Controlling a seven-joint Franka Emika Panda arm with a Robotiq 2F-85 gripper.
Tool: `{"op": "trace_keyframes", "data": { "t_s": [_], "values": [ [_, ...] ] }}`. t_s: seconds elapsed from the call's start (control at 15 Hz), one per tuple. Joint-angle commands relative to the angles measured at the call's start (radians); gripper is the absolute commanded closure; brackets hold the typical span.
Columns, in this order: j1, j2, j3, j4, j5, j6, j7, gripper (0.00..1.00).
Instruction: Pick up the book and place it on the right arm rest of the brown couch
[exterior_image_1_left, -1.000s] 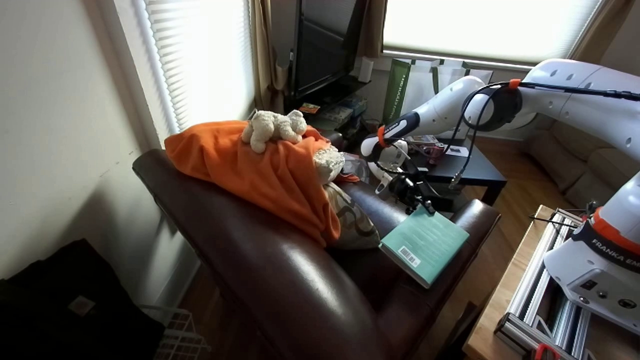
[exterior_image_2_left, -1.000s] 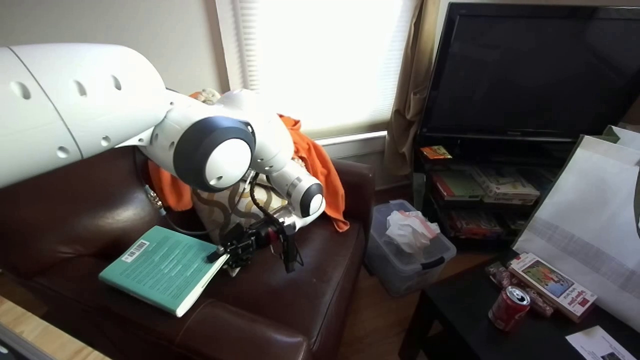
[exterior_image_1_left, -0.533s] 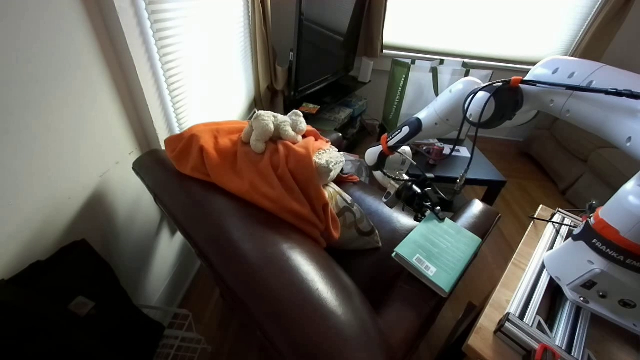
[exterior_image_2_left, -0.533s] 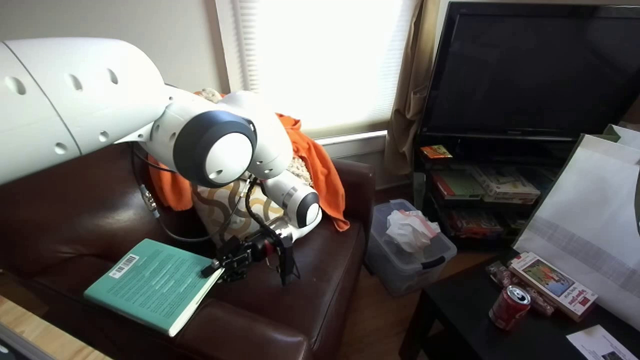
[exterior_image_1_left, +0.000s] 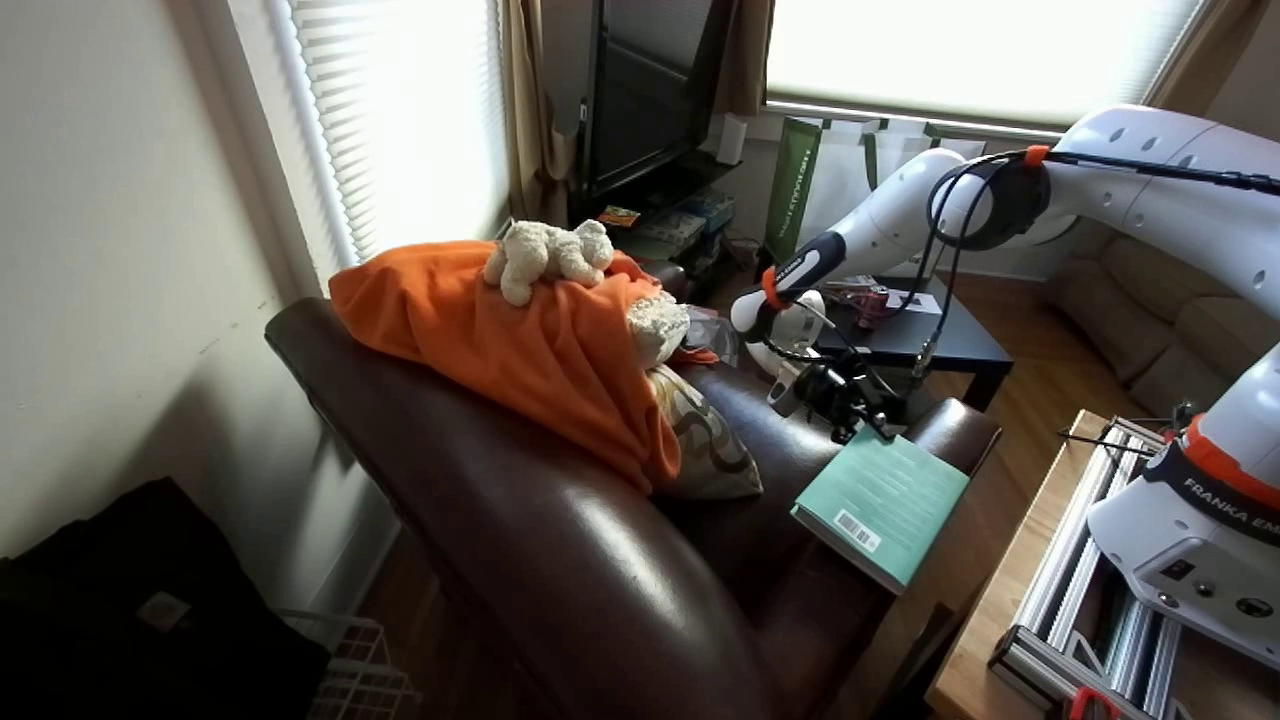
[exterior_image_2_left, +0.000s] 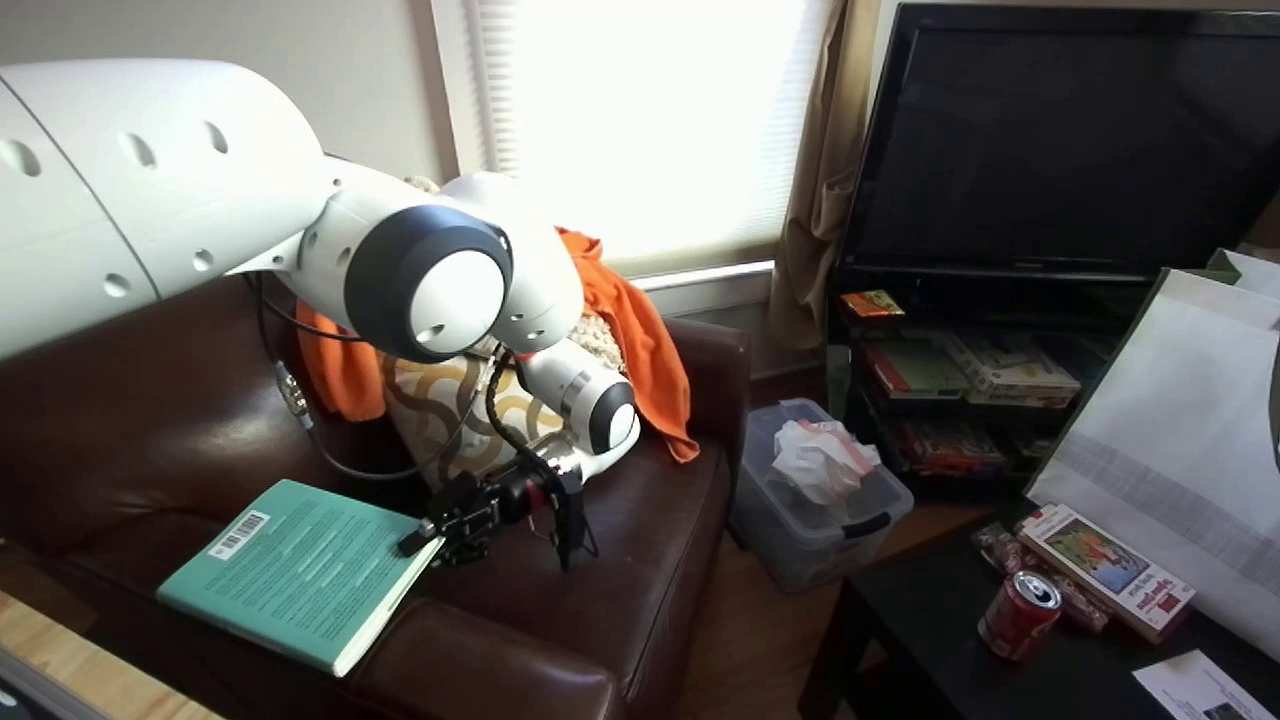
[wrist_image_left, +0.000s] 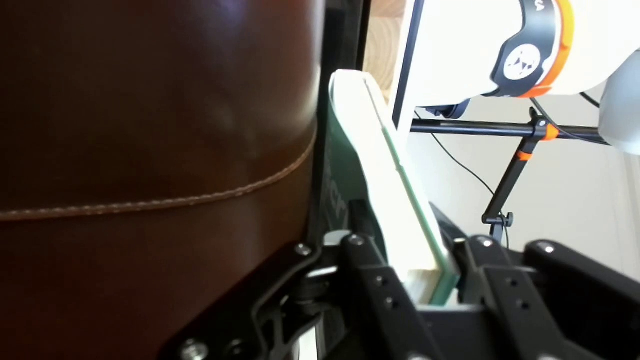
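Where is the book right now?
At lower left in an exterior view, the book is held at one edge by the gripper, with the near couch arm at its lower right.

Robot arm (exterior_image_1_left: 1175, 190): white rounded shells, dark joint covers, orange bands; white base (exterior_image_1_left: 1200, 545) set inside the edge of the pale wooden counter (exterior_image_1_left: 1022, 560), upper links outstretched past it. White wrist (exterior_image_2_left: 622, 427) folded back; black two-fingered gripper (wrist_image_left: 400, 230) held about level toward the book's edge, clamped in a grip.
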Motion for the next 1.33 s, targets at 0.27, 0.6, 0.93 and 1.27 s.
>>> {"op": "trace_keyframes", "data": {
  "t_s": [0.27,0.6,0.93,1.27],
  "values": [
    [0.041,-0.017,0.009,-0.048,-0.019,0.034,-0.003,0.93],
    [0.096,-0.03,0.003,-0.11,-0.046,0.065,-0.003,0.93],
    [0.098,-0.04,-0.006,-0.144,-0.025,0.074,0.011,0.39],
    [0.029,-0.099,-0.041,-0.179,0.054,0.109,0.098,0.01]
  ]
}}
